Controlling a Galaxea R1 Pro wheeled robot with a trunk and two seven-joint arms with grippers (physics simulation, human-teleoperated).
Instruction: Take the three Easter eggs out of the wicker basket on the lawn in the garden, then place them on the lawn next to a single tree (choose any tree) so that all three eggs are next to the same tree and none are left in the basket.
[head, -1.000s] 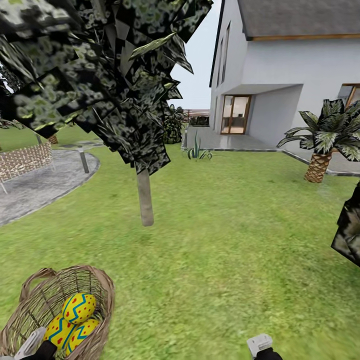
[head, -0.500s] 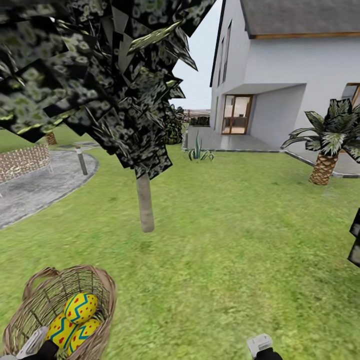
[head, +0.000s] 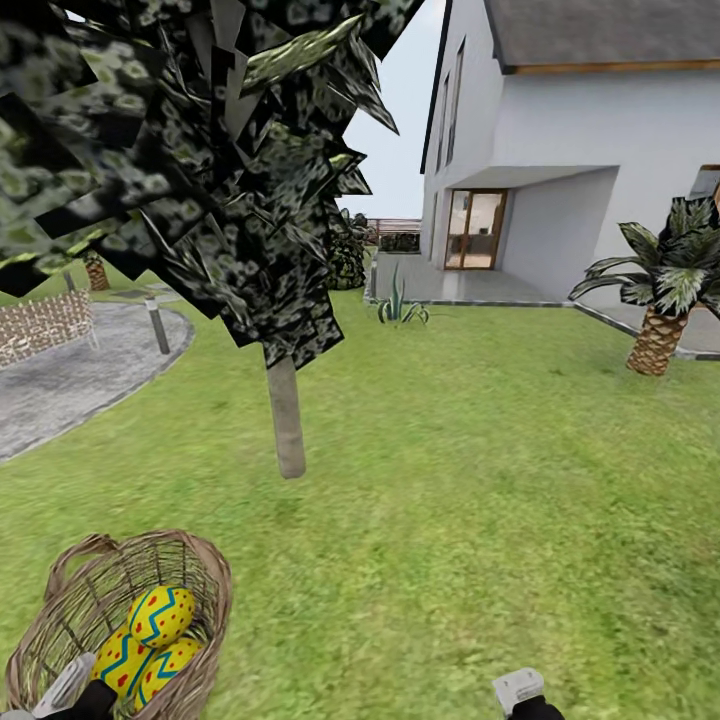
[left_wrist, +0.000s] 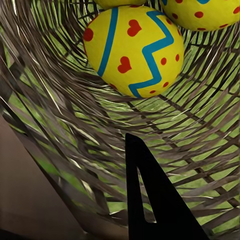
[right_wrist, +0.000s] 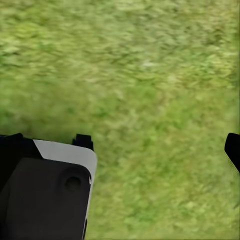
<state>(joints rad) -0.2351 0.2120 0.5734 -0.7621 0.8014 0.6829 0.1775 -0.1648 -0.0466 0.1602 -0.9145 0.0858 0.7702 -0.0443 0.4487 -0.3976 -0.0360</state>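
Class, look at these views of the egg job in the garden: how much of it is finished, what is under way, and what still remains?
Nothing is finished: all three Easter eggs lie in the wicker basket. Under way: the left gripper sits at the basket's rim, its wrist camera looking at an egg inside; the right gripper hangs over the lawn holding nothing. Left: lifting out every egg and laying them on the grass by the tree just ahead.
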